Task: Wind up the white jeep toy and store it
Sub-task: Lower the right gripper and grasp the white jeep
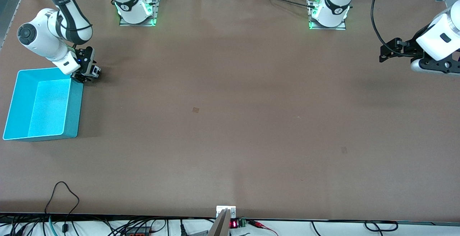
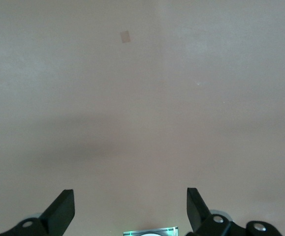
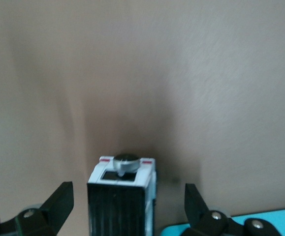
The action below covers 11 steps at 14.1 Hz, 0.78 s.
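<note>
Sitting nearest on the desk (image 1: 230, 121), the teal bin (image 1: 73, 110); just beside its upper corner stands the jeep (image 3: 122, 196) — between the right gripper's (image 3: 125, 206) spread fingers (image 3: 58, 204). Left gripper (image 2: 131, 211) hovers over bare desk at its own end — fingers apart, holding nothing.

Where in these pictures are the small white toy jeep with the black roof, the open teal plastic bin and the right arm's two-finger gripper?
white toy jeep (image 3: 116, 196): right wrist view, on its black roof.
teal bin (image 1: 73, 110): front view, on its side wall.
right gripper (image 3: 127, 201): right wrist view, midway between its open fingertips, around the jeep.
</note>
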Each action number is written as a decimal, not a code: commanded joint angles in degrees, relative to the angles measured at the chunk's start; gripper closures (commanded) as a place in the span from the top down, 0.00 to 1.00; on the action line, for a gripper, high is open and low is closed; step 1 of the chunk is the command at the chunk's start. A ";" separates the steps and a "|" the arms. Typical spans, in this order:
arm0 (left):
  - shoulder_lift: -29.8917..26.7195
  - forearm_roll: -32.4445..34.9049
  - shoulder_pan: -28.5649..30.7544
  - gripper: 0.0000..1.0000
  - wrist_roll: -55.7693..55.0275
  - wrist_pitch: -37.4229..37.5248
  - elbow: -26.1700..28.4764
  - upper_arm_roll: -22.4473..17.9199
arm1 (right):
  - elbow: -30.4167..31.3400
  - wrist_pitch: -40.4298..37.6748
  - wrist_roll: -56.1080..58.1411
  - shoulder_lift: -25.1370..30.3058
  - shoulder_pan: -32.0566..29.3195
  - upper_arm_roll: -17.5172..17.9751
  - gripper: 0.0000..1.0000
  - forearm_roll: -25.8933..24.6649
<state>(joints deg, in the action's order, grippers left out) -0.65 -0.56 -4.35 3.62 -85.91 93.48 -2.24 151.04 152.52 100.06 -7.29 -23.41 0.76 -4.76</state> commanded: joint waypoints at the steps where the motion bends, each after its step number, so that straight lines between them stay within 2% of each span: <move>1: -0.75 1.18 -0.13 1.00 0.16 0.83 -0.05 -0.04 | 0.22 1.46 1.46 -0.98 -1.73 0.82 1.00 -0.34; 2: -0.75 1.18 -0.13 1.00 0.25 0.74 -0.05 -0.04 | 0.22 1.46 1.55 -0.98 -1.64 0.82 0.90 -0.34; 5: -0.75 1.18 -0.13 1.00 0.25 0.74 -0.05 -0.04 | 0.22 1.20 2.43 -1.06 -1.64 0.82 0.20 -0.34; 6: -0.75 1.18 -0.13 1.00 0.25 0.83 -0.05 -0.04 | 0.22 1.11 2.25 -1.15 -1.64 0.82 0.04 -0.25; 7: -0.75 1.18 -0.13 1.00 0.25 0.83 -0.05 -0.04 | 0.14 1.11 1.90 -1.33 -1.64 0.82 0.00 -0.25; 11: -0.75 1.18 -0.13 1.00 0.25 0.83 -0.05 -0.04 | -0.21 -0.38 -0.47 -0.63 0.11 1.44 0.00 0.19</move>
<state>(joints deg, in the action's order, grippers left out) -0.65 -0.56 -4.35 3.62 -85.88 93.48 -2.25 150.90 153.03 100.88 -8.56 -24.10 1.28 -4.76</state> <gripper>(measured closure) 0.000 0.436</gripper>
